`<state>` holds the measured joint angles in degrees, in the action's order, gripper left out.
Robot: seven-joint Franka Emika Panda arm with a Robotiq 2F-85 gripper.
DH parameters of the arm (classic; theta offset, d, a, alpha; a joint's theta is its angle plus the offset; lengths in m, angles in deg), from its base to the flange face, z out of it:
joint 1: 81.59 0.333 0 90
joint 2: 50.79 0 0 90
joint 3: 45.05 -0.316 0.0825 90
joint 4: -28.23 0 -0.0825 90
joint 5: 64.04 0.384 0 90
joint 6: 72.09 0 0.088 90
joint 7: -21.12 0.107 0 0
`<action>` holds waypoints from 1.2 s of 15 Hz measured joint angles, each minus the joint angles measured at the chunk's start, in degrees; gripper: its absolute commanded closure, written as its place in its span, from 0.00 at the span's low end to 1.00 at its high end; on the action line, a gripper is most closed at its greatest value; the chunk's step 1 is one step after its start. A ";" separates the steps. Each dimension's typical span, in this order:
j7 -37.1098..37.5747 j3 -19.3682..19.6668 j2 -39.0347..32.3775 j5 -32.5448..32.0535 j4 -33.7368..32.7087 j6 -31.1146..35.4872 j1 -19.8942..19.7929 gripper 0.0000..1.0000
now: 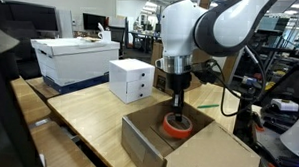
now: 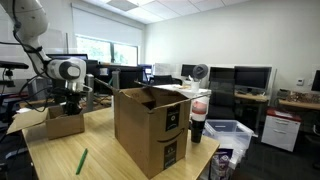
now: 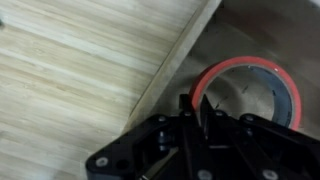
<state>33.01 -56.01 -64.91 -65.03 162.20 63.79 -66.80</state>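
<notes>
Our tool is clamped on the rim of the red tape roll, which lies inside the low cardboard box on the desk. We fear this thin hold may slip, or the roll may snag the box wall.

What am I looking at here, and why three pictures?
It is a white robot arm with a two-fingered gripper at its end. Two cameras stand in the room and watch from different spots; the third sits on the wrist, looking down past the gripper. On the wooden table stand a low cardboard box, a white drawer unit and, in an exterior view, a tall cardboard box beside a green marker. The gripper reaches into the low cardboard box, jaws shut, seemingly pinching the rim of a red ring.
</notes>
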 measured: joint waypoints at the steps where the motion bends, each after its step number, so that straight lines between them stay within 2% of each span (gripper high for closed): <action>1: 0.11 0.01 -0.24 -0.07 0.00 0.19 0.09 0.96; 2: 0.25 0.06 -0.51 -0.13 0.00 0.45 0.25 0.96; 3: 0.40 0.10 -0.73 -0.18 0.00 0.73 0.39 0.75; 4: 0.51 0.11 -0.92 -0.22 0.00 1.06 0.48 0.65; 8: 0.67 0.15 -0.99 -0.56 0.00 1.45 0.52 0.44; 9: 0.67 0.19 -0.86 -0.57 0.00 1.53 0.52 0.34; 13: 0.67 0.26 0.28 -0.30 0.00 1.49 0.30 0.14; 14: 0.67 0.29 0.93 0.02 0.01 1.46 0.15 0.07; 16: 0.67 0.38 2.62 0.72 0.04 1.40 -0.38 0.01; 18: 0.67 0.57 4.68 1.69 0.11 1.07 -1.09 0.00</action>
<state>33.68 -55.44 -60.23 -63.34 162.31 64.86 -67.89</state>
